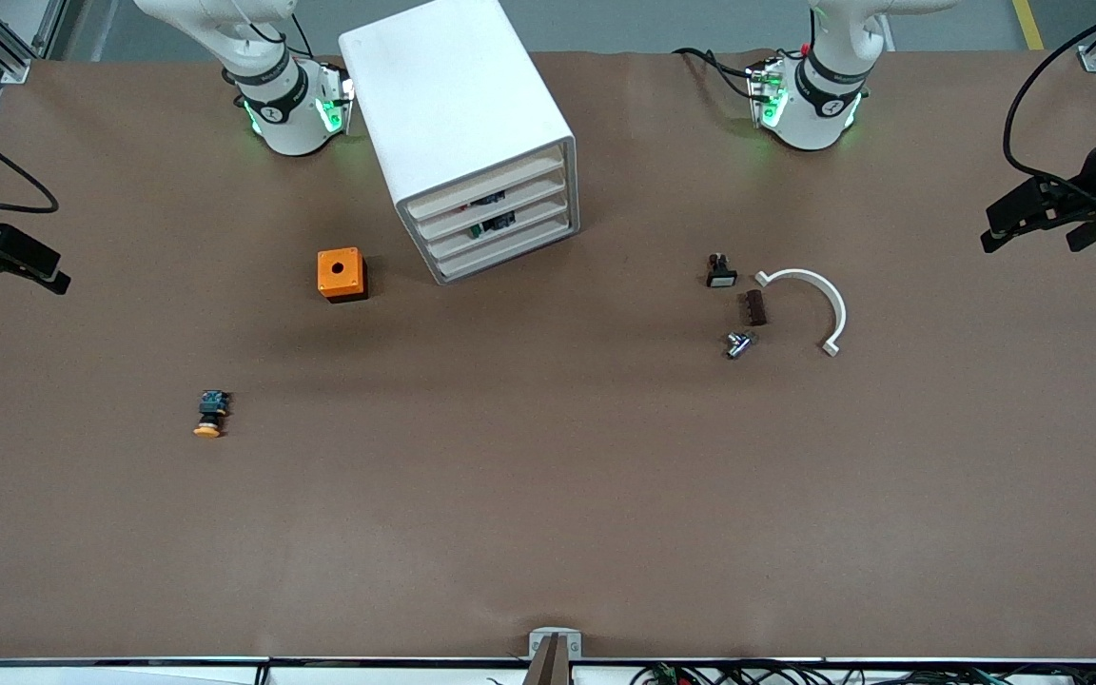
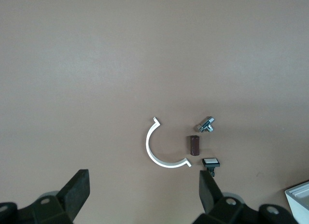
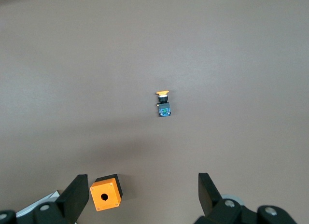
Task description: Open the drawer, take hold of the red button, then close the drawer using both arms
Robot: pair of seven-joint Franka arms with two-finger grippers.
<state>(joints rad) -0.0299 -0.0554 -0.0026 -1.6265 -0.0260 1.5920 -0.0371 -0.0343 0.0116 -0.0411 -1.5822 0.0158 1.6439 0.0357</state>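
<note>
Front view: white cabinet (image 1: pixel 472 133) on the brown worktop (image 1: pixel 548 495), all four drawers shut, the red button not discernible. Left gripper (image 2: pixel 144 192) and right gripper (image 3: pixel 140 195) wait aloft, fingers spread.

Open right hand (image 3: pixel 140 197), orange cube (image 3: pixel 105 192), yellow-capped button (image 3: pixel 163 104) on table (image 3: pixel 231 50)

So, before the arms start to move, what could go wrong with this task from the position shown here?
1. All four drawer fronts of the white cabinet look alike and shut, and dark parts show at two of them, so the wrong drawer might get pulled.
2. The yellow-orange-capped button lies in plain sight on the table and could be grabbed by mistake.
3. The left gripper and right gripper, both open, hang high near opposite table ends, so their reaches to the cabinet may cross.
</note>
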